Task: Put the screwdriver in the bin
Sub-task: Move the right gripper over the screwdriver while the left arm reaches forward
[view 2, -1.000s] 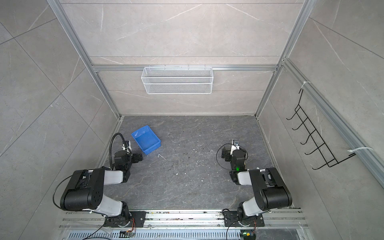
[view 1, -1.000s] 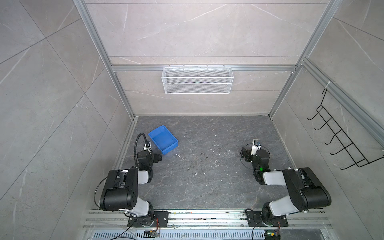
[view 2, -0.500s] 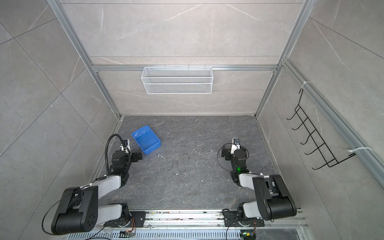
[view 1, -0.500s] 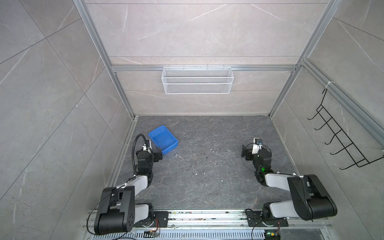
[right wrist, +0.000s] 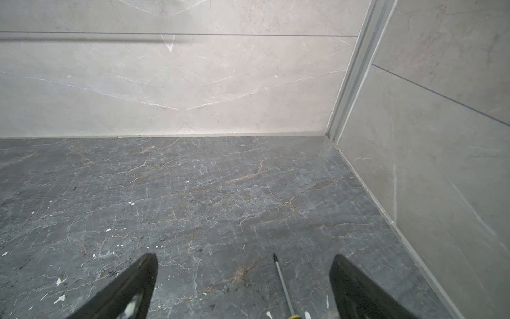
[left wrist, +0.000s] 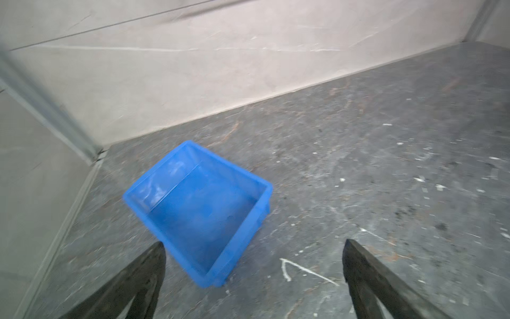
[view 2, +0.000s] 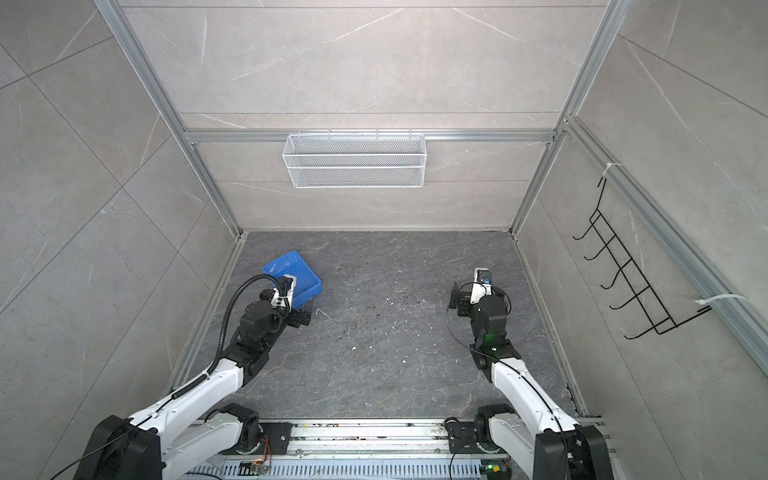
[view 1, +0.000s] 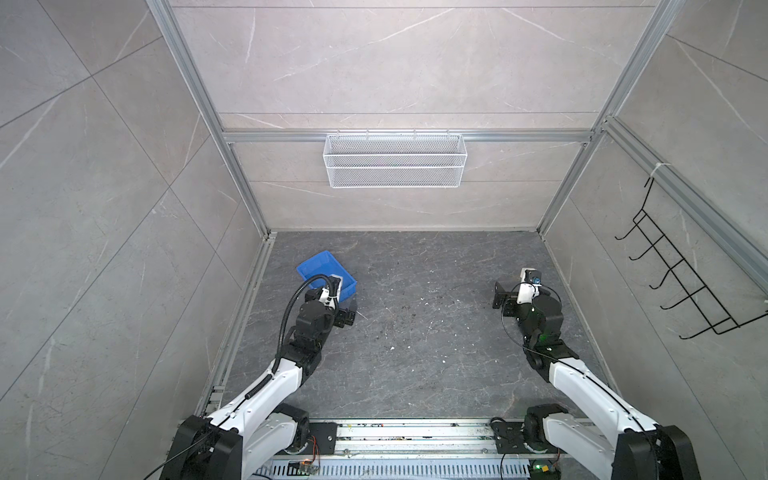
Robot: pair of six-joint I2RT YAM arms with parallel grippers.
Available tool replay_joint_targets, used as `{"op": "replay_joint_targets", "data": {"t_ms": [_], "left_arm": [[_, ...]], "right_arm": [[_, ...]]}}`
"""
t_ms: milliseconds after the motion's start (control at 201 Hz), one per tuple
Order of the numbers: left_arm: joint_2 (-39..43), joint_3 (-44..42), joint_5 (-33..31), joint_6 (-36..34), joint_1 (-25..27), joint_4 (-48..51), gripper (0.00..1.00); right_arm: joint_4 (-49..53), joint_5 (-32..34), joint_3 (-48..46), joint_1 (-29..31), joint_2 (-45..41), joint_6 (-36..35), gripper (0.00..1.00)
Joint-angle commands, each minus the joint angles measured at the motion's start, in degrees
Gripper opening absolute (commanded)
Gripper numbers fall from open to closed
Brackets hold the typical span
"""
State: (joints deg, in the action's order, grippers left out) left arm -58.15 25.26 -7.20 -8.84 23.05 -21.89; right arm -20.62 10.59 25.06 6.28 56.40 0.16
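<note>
Bin: blue, on the tabletop; its bare blue floor shows whole in the left wrist view.
Screwdriver: well apart from the bin, on the far side of the tabletop from it. It lies flat with its tip toward the back wall, and the handle is mostly cut off.
Right gripper: spread wide, grasping nothing; the shaft lies between its fingers.
Left gripper: spread wide, empty, just beside the bin's near corner.
Over the bin: the left arm and its black cable cover the near edge in both top views.
Around: a white wire basket hangs on the back wall beyond the bin; a black hook rack hangs on the right wall, opposite the bin.
</note>
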Motion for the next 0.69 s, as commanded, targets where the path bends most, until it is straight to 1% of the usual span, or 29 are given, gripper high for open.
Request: {"op": "replay_joint_targets", "data": {"t_ms": [0, 75, 164, 254, 348, 453, 548, 687], "left_arm": [[0.67, 4.79, 6.27, -2.86, 3.05, 4.67, 1.0], [-0.18, 6.81, 9.56, -2.61, 5.36, 6.99, 1.0], [-2.63, 8.48, 13.65, -1.68, 8.32, 7.41, 1.0], [-6.15, 10.31, 15.64, -2.41, 12.17, 7.3, 1.0], [-10.4, 11.8, 16.1, -2.69, 16.13, 5.01, 1.0], [-15.14, 13.69, 18.35, -0.86, 19.34, 1.68, 1.0], [-19.57, 15.94, 19.35, -0.94, 23.0, 0.09, 1.0], [-25.22, 19.0, 21.62, -0.23, 27.42, -3.0, 1.0]], "right_arm": [[17.79, 3.68, 5.6, 0.02, -1.17, 0.13, 0.99], [25.48, 3.27, 9.23, 0.03, -0.33, 0.08, 0.99], [33.59, 3.34, 12.97, 0.04, 1.42, 0.02, 0.99], [39.45, 4.35, 15.68, 0.04, 3.44, -0.1, 0.99], [42.36, 6.32, 17.13, 0.02, 5.4, -0.95, 0.99], [44.2, 9.17, 18.08, 0.1, 7.58, -1.7, 0.99], [44.55, 7.35, 18.08, -0.05, 9.9, -3.29, 0.99], [47.56, 5.15, 19.76, -0.07, 16.35, -3.97, 0.99]]}}
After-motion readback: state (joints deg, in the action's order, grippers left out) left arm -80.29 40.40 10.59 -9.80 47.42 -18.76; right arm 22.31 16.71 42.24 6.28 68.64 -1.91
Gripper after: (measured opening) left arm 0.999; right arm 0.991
